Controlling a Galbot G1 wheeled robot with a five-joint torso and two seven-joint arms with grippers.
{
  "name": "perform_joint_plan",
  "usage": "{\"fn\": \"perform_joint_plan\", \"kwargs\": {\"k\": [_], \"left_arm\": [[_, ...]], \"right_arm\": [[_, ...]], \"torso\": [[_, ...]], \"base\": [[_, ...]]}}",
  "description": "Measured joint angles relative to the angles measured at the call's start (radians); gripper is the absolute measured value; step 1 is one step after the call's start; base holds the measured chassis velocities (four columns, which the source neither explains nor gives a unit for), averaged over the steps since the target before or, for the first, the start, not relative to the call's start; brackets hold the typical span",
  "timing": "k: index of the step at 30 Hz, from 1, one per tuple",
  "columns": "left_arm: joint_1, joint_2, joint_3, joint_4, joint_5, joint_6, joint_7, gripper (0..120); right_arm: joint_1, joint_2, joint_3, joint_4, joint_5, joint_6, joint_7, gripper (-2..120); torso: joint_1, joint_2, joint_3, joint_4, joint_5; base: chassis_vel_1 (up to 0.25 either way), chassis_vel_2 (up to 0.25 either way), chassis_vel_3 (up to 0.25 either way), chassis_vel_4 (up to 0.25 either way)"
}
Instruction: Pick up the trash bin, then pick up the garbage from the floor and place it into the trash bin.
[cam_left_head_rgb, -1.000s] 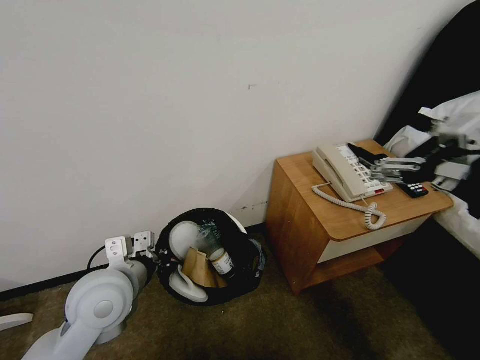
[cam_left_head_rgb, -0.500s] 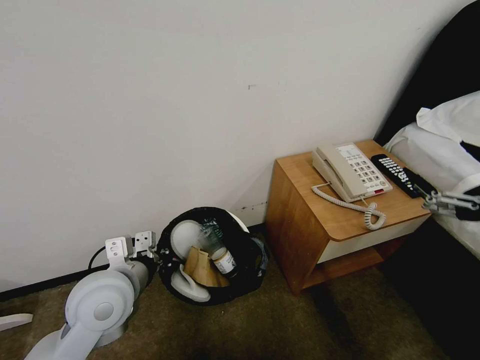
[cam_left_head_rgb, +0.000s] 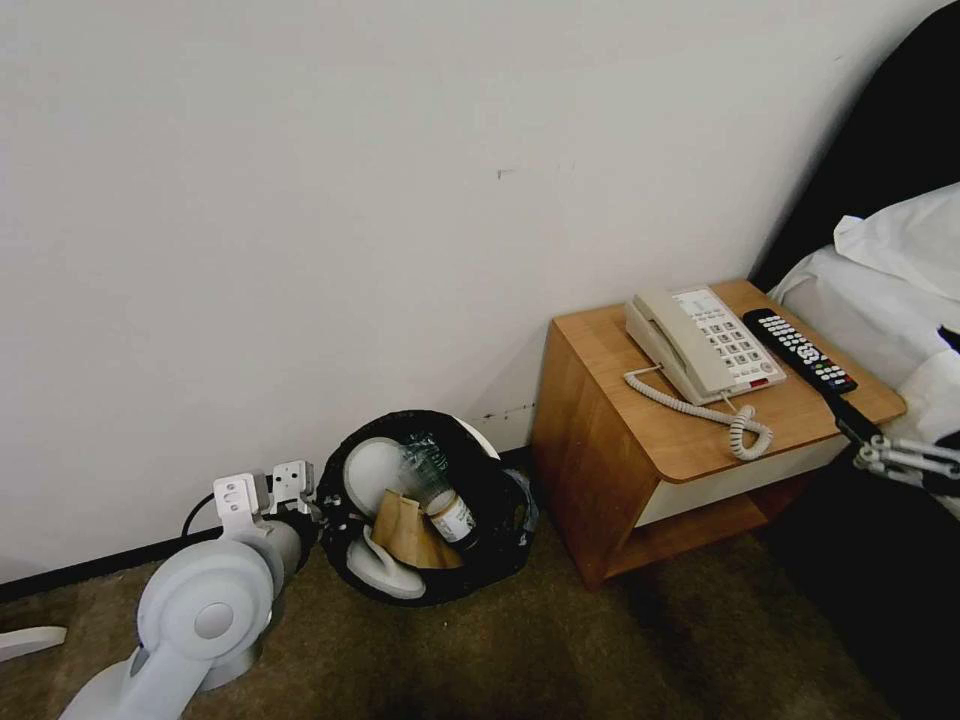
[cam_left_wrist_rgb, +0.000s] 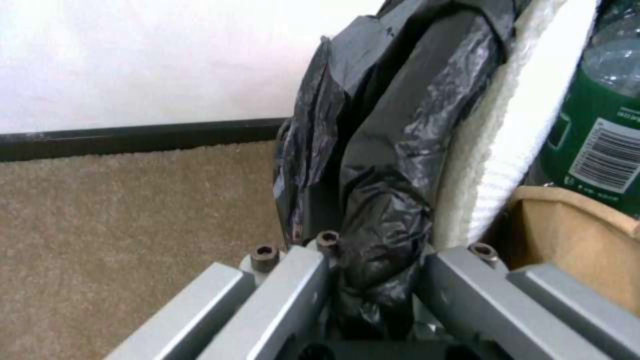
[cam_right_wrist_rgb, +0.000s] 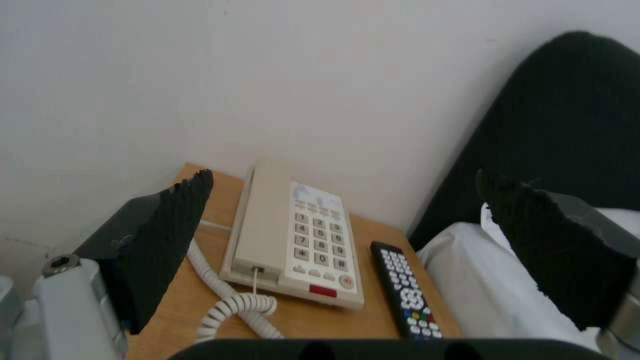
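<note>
On the far left my left arm reaches low over the carpet (cam_left_head_rgb: 560, 650), and my left gripper (cam_left_head_rgb: 322, 520) has its jaws pinched on the near-left rim of the trash bin (cam_left_head_rgb: 490, 455); in the left wrist view the fingers (cam_left_wrist_rgb: 293, 280) squeeze a fold of the black bag (cam_left_wrist_rgb: 387, 150) between them, so I read that grip as clamped on the rim. The bin sits tipped toward me at the foot of the wall (cam_left_head_rgb: 400, 200), just left of the nightstand (cam_left_head_rgb: 610, 470), with its mouth facing my camera. Inside it I see two white slippers (cam_left_head_rgb: 368, 470), a brown cardboard piece (cam_left_head_rgb: 405, 530) and a plastic bottle (cam_left_head_rgb: 440, 495) with a green label, all packed together. Further right, the wooden nightstand carries a beige phone (cam_left_head_rgb: 700, 345) with its coiled cord lying near the front edge, and a black remote (cam_left_head_rgb: 800, 350) lying just beside the phone. At the far right edge my right gripper (cam_left_head_rgb: 868, 440) hovers near the nightstand's right corner, next to the white bedding (cam_left_head_rgb: 880, 290); the right wrist view shows its black pads (cam_right_wrist_rgb: 167, 235) spread wide apart with nothing between them, looking down on the phone and remote.
</note>
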Motion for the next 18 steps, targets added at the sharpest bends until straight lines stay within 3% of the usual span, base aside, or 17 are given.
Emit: {"fn": "perform_joint_plan", "kwargs": {"k": [8, 18], "left_arm": [[-0.007, -0.018, -0.002, 0.006, 0.013, 0.000, 0.009, 0], [-0.004, -0.024, -0.005, 0.005, 0.022, 0.000, 0.016, 0]], "right_arm": [[0.013, 0.006, -0.051, 0.000, -0.034, -0.032, -0.008, 100], [0.016, 0.080, -0.086, 0.000, -0.088, -0.031, -0.019, 100]], "torso": [[0.000, 0.000, 0.000, 0.0002, -0.0002], [0.000, 0.000, 0.000, 0.0000, -0.0001]], "base": [[0.000, 0.000, 0.000, 0.000], [0.000, 0.000, 0.000, 0.000]]}}
